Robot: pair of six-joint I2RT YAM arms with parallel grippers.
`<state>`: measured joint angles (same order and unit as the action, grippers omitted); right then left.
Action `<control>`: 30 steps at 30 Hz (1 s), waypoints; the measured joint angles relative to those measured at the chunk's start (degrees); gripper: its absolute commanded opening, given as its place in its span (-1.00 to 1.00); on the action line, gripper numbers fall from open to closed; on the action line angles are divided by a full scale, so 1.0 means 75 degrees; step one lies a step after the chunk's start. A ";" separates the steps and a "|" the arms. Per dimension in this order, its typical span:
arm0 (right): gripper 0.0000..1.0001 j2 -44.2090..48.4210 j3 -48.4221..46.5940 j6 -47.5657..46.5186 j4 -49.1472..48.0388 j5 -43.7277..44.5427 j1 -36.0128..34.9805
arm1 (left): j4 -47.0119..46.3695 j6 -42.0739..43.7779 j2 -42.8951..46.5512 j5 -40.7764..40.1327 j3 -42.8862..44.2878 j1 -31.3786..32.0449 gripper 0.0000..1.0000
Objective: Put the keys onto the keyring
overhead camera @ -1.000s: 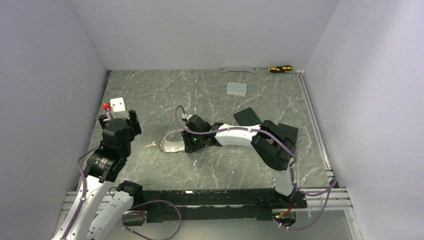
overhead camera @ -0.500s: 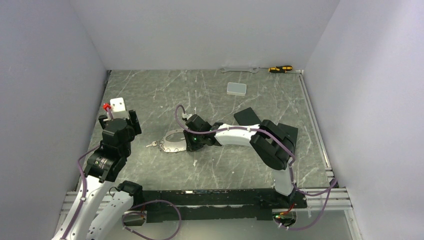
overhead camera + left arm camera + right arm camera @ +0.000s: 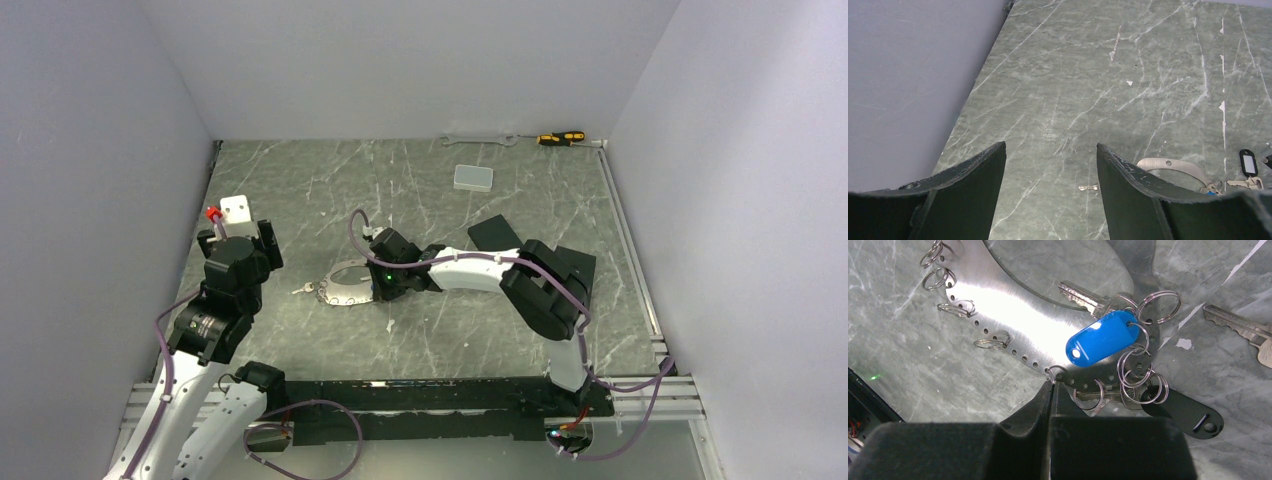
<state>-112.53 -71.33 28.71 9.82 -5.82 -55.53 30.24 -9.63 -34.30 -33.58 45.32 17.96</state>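
Observation:
The keyring [image 3: 998, 305] is a flat silvery oval band with holes and small split rings, lying on the marble top [image 3: 345, 283] [image 3: 1173, 165]. Keys hang at its edge in a bunch, with a blue tag [image 3: 1100, 337] and a black tag [image 3: 1188, 412]. Another key [image 3: 1243, 330] lies loose to the right, and a tiny key [image 3: 1088, 188] [image 3: 299, 290] lies left of the band. My right gripper [image 3: 1050, 386] [image 3: 374, 290] is shut, its tips against a small split ring on the band's edge; I cannot tell whether they pinch it. My left gripper [image 3: 1050, 150] [image 3: 240, 240] hovers open and empty.
A spanner [image 3: 478, 139] and a yellow-black screwdriver [image 3: 560, 137] lie by the back wall. A pale box [image 3: 472, 178] sits behind the right arm, black plates [image 3: 495, 232] beside it. A white block with a red part [image 3: 233, 207] is mounted on my left wrist.
My right gripper's jaws have closed at the keyring's edge and it has shifted slightly left. The left arm has not moved.

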 measured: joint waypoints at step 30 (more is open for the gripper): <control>-1.00 0.2736 0.0898 -0.2888 0.0163 0.0790 -0.0134 | -0.0356 0.0632 0.0883 0.2815 -0.0143 -0.0006 0.32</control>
<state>-92.01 -64.60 7.05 11.05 0.10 -56.53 27.57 -4.89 -27.68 -12.47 44.25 17.91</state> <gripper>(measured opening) 0.017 0.659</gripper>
